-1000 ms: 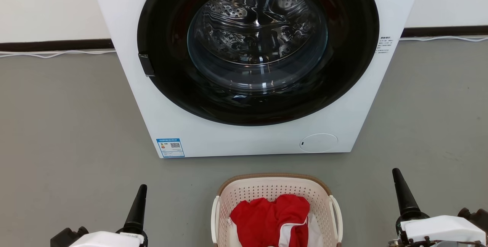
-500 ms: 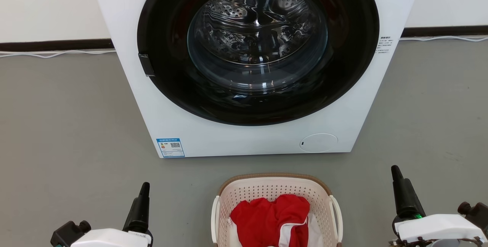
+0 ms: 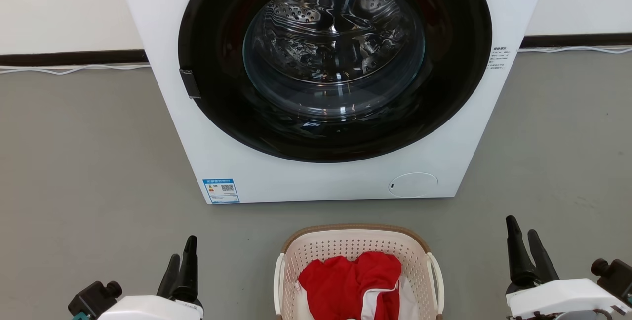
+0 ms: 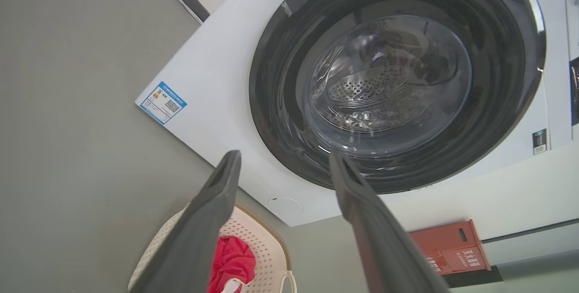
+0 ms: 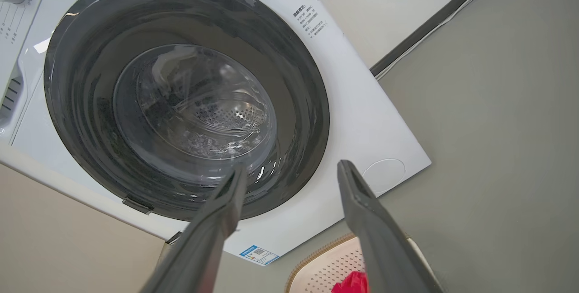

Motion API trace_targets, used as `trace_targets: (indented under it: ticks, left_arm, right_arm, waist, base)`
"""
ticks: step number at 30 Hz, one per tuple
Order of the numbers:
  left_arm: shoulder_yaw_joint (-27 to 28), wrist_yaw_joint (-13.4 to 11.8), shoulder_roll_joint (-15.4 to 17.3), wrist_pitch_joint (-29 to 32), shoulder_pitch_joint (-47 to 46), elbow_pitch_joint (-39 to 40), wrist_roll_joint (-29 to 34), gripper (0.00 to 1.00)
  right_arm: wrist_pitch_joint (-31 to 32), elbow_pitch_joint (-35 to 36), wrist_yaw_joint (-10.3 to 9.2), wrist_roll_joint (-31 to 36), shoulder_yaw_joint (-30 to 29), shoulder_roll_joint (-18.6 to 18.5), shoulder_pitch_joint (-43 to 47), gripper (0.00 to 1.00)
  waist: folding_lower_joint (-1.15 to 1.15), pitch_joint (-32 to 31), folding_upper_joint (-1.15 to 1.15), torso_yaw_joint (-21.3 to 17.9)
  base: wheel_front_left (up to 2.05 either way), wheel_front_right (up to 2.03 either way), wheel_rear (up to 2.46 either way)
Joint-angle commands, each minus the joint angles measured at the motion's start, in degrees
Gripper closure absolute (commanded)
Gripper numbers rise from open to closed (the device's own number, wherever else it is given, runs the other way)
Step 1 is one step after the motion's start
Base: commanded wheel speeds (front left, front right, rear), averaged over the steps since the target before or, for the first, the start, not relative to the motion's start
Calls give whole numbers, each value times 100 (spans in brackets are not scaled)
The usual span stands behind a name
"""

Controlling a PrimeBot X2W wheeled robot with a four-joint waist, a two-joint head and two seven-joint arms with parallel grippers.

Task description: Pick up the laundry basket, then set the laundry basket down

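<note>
Two spread, empty pincers: the left pincer (image 3: 182, 248) at lower left, the right pincer (image 3: 521, 225) at lower right. Between them, bottom centre, the laundry basket (image 3: 355, 229) sits on the floor (image 3: 74, 162) holding a red cloth (image 3: 348, 275), near the washing machine (image 3: 316, 184).

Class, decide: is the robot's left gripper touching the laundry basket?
Apart. The head view shows a strip of bare grey floor between the left gripper and the left handle of the laundry basket.

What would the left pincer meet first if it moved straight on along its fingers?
The left pincer would probably meet the front of the washing machine, near the dark door ring; nothing lies between, though depth is unclear.
</note>
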State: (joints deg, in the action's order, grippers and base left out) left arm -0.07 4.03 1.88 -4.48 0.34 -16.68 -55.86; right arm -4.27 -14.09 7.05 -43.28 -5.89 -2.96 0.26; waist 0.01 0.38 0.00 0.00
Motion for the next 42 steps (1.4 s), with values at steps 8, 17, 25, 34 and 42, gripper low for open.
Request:
trace_targets:
  ticks: [8,17,25,34,42]
  left_arm:
    - [41,-67,56,-184,-208,169,592,0]
    - [27,-97,64,-336,-220,164,1159,0]
    - [14,-129,70,-470,-210,162,1646,0]
    - [-12,-161,77,-604,-214,150,2114,0]
    - [-24,-174,85,-756,-210,106,2663,0]
  right_arm:
    - [-205,77,26,688,36,-110,-63,0]
    - [-357,45,29,1336,54,-129,-52,0]
    - [-491,-6,32,1882,69,-162,-44,0]
    - [-625,-153,35,2396,101,-219,-99,0]
    - [-777,-388,38,2947,134,-331,-231,0]
  waist:
    - [-1,8,0,-4]
    - [-1,11,0,-4]
    - [-1,4,0,0]
    - [-1,5,0,-14]
    - [-1,-6,0,-16]
  base:
    - [0,0,0]
    - [0,0,0]
    - [0,0,0]
    - [0,0,0]
    - [0,0,0]
